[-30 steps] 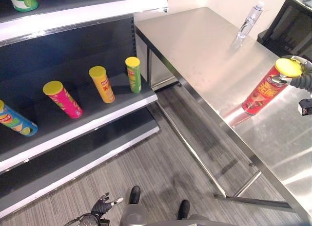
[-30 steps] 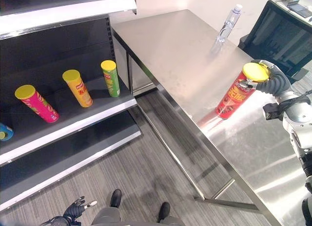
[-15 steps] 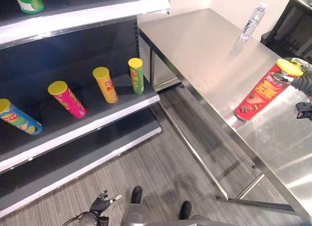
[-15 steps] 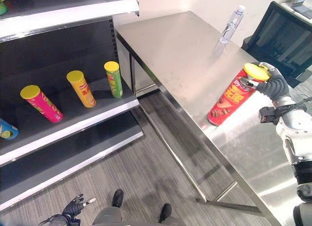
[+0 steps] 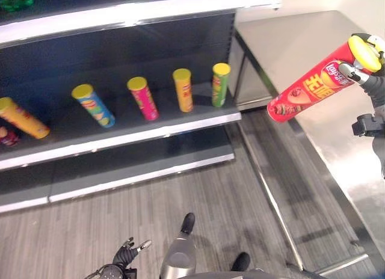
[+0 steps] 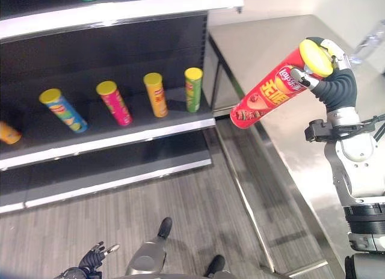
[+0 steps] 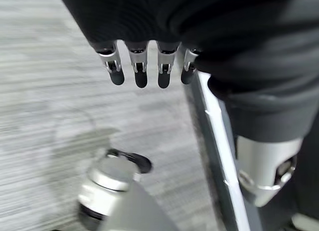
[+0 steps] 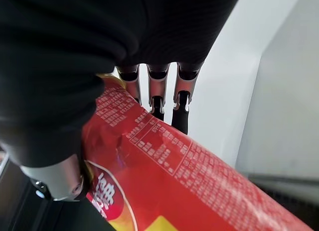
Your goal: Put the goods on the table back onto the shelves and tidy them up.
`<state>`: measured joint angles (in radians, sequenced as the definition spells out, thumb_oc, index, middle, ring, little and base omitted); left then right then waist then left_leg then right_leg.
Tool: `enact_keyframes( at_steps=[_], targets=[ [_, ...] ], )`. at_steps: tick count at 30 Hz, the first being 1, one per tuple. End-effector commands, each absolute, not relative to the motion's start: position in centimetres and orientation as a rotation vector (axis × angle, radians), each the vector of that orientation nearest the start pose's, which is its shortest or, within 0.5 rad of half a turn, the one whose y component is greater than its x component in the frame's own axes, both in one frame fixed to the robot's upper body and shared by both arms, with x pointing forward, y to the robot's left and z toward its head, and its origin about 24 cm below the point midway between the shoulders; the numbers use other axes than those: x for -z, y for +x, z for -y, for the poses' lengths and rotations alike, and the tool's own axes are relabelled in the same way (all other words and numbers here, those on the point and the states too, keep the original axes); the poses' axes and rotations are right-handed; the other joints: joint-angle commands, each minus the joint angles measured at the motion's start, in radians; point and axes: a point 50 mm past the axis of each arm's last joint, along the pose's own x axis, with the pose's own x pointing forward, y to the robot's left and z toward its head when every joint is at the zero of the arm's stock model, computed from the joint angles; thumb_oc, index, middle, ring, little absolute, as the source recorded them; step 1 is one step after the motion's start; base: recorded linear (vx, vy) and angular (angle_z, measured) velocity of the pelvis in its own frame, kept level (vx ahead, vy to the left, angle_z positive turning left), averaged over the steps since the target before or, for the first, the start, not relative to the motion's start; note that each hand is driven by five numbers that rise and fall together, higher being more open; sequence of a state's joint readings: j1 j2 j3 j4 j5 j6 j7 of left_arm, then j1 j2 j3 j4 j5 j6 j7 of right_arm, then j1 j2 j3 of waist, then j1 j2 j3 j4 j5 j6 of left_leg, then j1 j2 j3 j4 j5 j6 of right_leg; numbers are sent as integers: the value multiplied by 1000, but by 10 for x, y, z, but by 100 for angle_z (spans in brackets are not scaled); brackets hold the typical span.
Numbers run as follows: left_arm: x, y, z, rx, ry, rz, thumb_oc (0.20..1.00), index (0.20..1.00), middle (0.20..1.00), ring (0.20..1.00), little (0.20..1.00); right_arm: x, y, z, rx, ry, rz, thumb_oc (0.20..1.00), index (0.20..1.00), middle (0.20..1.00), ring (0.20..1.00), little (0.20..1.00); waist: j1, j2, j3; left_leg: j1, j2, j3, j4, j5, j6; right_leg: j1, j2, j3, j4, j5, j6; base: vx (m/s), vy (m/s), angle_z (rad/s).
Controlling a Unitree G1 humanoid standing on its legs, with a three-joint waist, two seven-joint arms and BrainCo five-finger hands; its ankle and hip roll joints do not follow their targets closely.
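The right hand (image 6: 329, 80) pinches the red can (image 6: 271, 90) with curled fingers, apparently above the table (image 6: 289, 110) edge.

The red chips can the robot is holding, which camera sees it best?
The right eye view: the whole red can shows there, yellow lid to base, tilted in the air in the right hand. The left eye view also shows all of it, with the hand at the picture's edge. The right wrist view shows just part of its red side, very close.
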<state>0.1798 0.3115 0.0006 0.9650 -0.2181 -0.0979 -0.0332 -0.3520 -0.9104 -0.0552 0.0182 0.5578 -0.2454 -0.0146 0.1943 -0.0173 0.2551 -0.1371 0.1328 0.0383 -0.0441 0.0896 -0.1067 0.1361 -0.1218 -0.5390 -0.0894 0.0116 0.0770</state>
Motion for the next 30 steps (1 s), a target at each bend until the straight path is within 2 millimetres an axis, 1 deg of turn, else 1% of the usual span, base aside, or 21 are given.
enact_keyframes(
  at_steps=[1,3,4,5,6,8,9,10,12,13,15,16,17,19,20,23,24,26,27,28,30],
  targets=[
    [127,106,-281,-272,118,-912,1000,1000,1000,1000,1000,-283,268,259,-74,-404,825,200,200,200,200,200,-31,-46,-39,59,110,12,100,-23,-66,-27,-36,11,13,-52,30,-161,234,14],
    [126,107,-283,-287,119,-899,1000,1000,1000,1000,1000,-280,268,258,-95,-436,803,200,200,200,200,200,-57,-39,-52,121,183,33,122,-35,-87,-34,-54,14,12,-52,42,-87,314,9],
    [124,109,-285,-294,125,-883,1000,1000,1000,1000,1000,-278,266,258,-108,-451,786,200,200,200,200,200,-77,-29,-59,165,235,20,158,-8,-110,-47,-80,5,16,-28,57,-48,296,29],
    [124,109,-285,-294,125,-883,1000,1000,1000,1000,1000,-277,266,258,-108,-451,785,200,200,200,200,200,-78,-27,-58,165,237,19,159,-8,-111,-45,-79,4,15,-27,57,-126,491,36],
    [122,111,-284,-284,140,-868,1000,1000,1000,1000,1000,-275,266,259,-121,-442,768,200,200,200,200,200,-94,-11,-74,207,246,-14,153,-26,-137,-61,-103,4,18,1,81,-44,268,23],
    [122,112,-282,-265,146,-867,1000,1000,1000,1000,1000,-276,263,261,-111,-452,770,200,200,200,200,200,-109,-2,-82,218,248,-10,132,-46,-135,-63,-120,-1,19,20,94,-65,423,38],
    [123,115,-278,-224,163,-874,1000,1000,1000,1000,1000,-273,261,265,-92,-446,760,200,200,200,200,200,-124,6,-96,221,226,39,92,-94,-123,-74,-160,-9,25,54,117,-71,429,39],
    [123,115,-278,-224,164,-874,1000,1000,1000,1000,1000,-272,261,265,-91,-446,759,200,200,200,200,200,-121,3,-97,222,223,41,91,-95,-121,-76,-164,-7,25,55,118,-63,465,28],
    [121,119,-279,-175,220,-871,1000,1000,1000,1000,1000,-262,258,274,-47,-428,730,200,200,200,200,200,-128,6,-111,244,170,84,-4,-137,-107,-94,-231,-25,49,103,156,-82,532,55],
    [117,126,-283,-172,243,-853,1000,1000,1000,1000,1000,-255,257,275,-23,-464,701,200,200,200,200,200,-132,3,-101,248,108,84,-43,-161,-79,-128,-311,-20,93,188,184,-126,516,76],
    [113,130,-289,-183,257,-840,1000,1000,1000,1000,1000,-254,257,273,-21,-486,698,200,200,200,200,200,-132,-7,-95,243,75,85,-43,-172,-57,-159,-345,-1,120,218,185,-119,324,38],
    [113,130,-289,-183,257,-840,1000,1000,1000,1000,1000,-253,257,273,-21,-486,698,200,200,200,200,200,-131,-8,-95,242,74,86,-43,-172,-56,-161,-346,1,121,218,185,-235,391,28],
    [108,136,-297,-209,270,-817,1000,1000,1000,1000,1000,-253,255,269,-28,-471,716,200,200,200,200,200,-144,-12,-74,222,31,75,-43,-156,-27,-196,-361,53,168,222,176,-219,349,32],
    [103,141,-302,-234,267,-795,1000,1000,1000,1000,1000,-253,253,267,-35,-462,728,200,200,200,200,200,-150,-14,-59,212,6,55,-43,-144,-2,-215,-304,175,243,154,156,-192,367,39],
    [102,142,-303,-238,265,-795,1000,1000,1000,1000,1000,-253,253,268,-33,-465,732,200,200,200,200,200,-150,-16,-59,207,-6,43,-43,-135,10,-213,-264,214,274,107,145,-100,249,53],
    [106,139,-302,-242,246,-815,1000,1000,1000,1000,1000,-254,249,269,-41,-472,738,200,200,200,200,200,-153,-20,-68,185,-44,3,-43,-109,45,-191,-91,268,352,-71,85,-53,208,31],
    [109,135,-298,-237,230,-834,1000,1000,1000,1000,1000,-254,248,268,-55,-476,734,200,200,200,200,200,-155,-32,-72,183,-72,-13,-43,-98,56,-195,2,302,388,-123,65,-34,177,39],
    [113,128,-295,-228,215,-854,1000,1000,1000,1000,1000,-252,247,266,-81,-480,725,200,200,200,200,200,-146,-57,-82,183,-103,-22,-43,-98,59,-156,49,312,302,-143,20,-12,65,49],
    [113,127,-295,-228,216,-855,1000,1000,1000,1000,1000,-252,247,266,-80,-479,724,200,200,200,200,200,-148,-57,-81,186,-102,-23,-43,-99,58,-147,51,310,293,-140,19,1,-39,35],
    [118,118,-294,-242,192,-882,1000,1000,1000,1000,1000,-251,248,263,-106,-451,725,200,200,200,200,200,-141,-77,-93,176,-125,-41,-43,-100,55,-106,72,330,178,-119,17,17,-49,15],
    [121,113,-292,-229,198,-901,1000,1000,1000,1000,1000,-249,247,260,-131,-477,714,200,200,200,200,200,-136,-84,-91,152,-130,-29,-7,-102,44,-68,75,325,90,-86,21,-32,3,17]
  ],
)
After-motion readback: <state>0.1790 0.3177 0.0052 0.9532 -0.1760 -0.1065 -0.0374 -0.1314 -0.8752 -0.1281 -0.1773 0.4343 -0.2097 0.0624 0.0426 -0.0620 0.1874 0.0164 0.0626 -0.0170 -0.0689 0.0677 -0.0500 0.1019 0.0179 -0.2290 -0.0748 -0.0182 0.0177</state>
